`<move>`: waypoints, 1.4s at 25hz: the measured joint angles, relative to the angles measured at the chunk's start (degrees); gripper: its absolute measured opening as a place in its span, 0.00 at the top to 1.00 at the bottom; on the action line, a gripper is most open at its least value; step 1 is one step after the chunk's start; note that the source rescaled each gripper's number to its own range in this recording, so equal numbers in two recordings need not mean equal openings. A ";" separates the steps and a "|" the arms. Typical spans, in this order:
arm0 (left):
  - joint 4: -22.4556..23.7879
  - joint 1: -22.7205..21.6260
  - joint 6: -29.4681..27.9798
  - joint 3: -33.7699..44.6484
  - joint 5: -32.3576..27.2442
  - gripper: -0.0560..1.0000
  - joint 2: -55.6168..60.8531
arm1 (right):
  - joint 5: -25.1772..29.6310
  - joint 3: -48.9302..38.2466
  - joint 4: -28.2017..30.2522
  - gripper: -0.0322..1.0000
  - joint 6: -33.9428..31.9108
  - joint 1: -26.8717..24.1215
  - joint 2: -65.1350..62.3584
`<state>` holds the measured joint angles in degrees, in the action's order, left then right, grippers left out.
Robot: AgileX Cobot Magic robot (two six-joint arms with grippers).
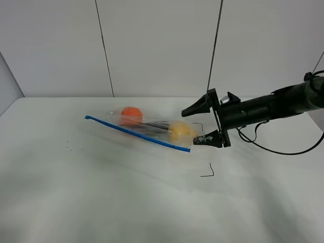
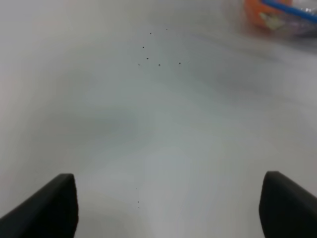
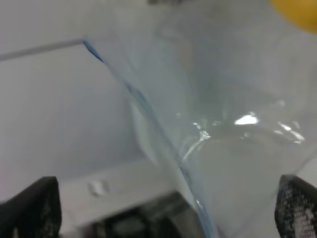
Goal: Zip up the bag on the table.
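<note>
The clear bag (image 1: 147,129) lies on the white table (image 1: 101,192), its blue zipper strip (image 1: 136,133) running along the near edge. An orange (image 1: 131,114) and a yellow pear (image 1: 179,130) show through it. My right gripper (image 1: 198,124) stands open at the bag's right end, one finger above and one below the pear's side. In the right wrist view the zipper strip (image 3: 148,114) passes between the open right gripper (image 3: 168,179) fingers, untouched. My left gripper (image 2: 168,174) is open over bare table, with the bag's corner (image 2: 277,17) far ahead.
Thin black marks (image 1: 207,172) lie on the table near the right gripper, and tiny dark specks (image 1: 68,147) lie to the left. The right arm's black cable (image 1: 283,150) hangs above the table's right side. A panelled white wall stands behind.
</note>
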<state>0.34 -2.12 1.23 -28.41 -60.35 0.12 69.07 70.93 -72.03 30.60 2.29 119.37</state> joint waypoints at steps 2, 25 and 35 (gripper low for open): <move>0.00 0.00 0.00 0.00 0.00 0.00 0.00 | 0.08 5.59 9.65 0.04 -4.58 0.00 -0.06; 0.05 0.00 -0.05 0.00 0.00 0.00 0.00 | 0.30 24.68 64.56 0.05 -28.09 -0.90 -0.91; 0.05 0.00 -0.17 0.00 0.00 0.00 0.00 | 0.24 4.22 67.37 0.05 -28.09 -0.90 -21.20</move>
<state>0.39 -2.12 1.06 -28.41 -60.35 0.12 69.31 75.15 -4.66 2.51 1.39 98.17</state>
